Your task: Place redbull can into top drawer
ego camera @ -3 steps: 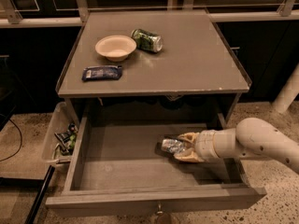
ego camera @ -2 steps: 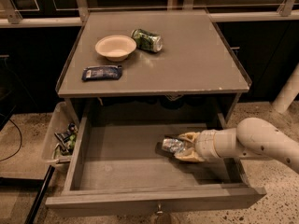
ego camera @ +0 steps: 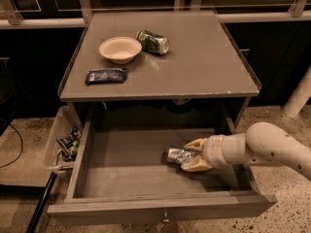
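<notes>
The redbull can (ego camera: 178, 155) is small, silver and crinkly. It lies on its side on the grey floor of the open top drawer (ego camera: 126, 171), right of centre. My gripper (ego camera: 190, 156) reaches in from the right, low inside the drawer, with one tan finger behind the can's right end and one in front of it. The fingers are opening to let go of the can. The drawer's small knob (ego camera: 165, 221) shows at the front centre.
On the tabletop stand a cream bowl (ego camera: 120, 49), a green can (ego camera: 152, 41) on its side and a flat dark blue snack packet (ego camera: 106, 75). A clear plastic bin (ego camera: 62, 142) with wrappers hangs left of the drawer. A white post (ego camera: 299, 97) stands at the right.
</notes>
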`<control>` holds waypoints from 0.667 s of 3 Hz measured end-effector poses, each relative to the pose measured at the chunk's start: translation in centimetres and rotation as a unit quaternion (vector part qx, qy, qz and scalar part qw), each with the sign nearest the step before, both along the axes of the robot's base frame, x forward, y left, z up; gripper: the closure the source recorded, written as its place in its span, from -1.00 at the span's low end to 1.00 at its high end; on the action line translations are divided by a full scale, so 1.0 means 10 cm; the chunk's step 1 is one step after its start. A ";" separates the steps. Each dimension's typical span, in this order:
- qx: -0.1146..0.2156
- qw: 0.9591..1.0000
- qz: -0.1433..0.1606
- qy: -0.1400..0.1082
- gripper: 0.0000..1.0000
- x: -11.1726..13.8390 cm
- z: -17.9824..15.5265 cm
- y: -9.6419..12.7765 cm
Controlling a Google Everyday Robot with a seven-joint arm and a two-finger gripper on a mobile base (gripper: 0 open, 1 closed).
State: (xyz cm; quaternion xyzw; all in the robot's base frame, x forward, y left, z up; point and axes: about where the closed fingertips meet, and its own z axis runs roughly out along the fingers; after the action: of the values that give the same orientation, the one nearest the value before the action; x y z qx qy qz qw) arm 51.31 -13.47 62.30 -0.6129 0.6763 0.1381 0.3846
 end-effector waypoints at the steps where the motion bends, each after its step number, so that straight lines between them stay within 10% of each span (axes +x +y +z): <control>1: 0.000 1.000 0.000 0.000 -0.76 0.00 0.00 0.00; 2: -0.003 1.000 0.005 -0.001 -1.00 -0.01 0.09 0.00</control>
State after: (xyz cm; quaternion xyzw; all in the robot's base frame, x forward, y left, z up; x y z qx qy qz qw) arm 51.20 -13.47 63.18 -0.6174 0.6736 0.1373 0.3824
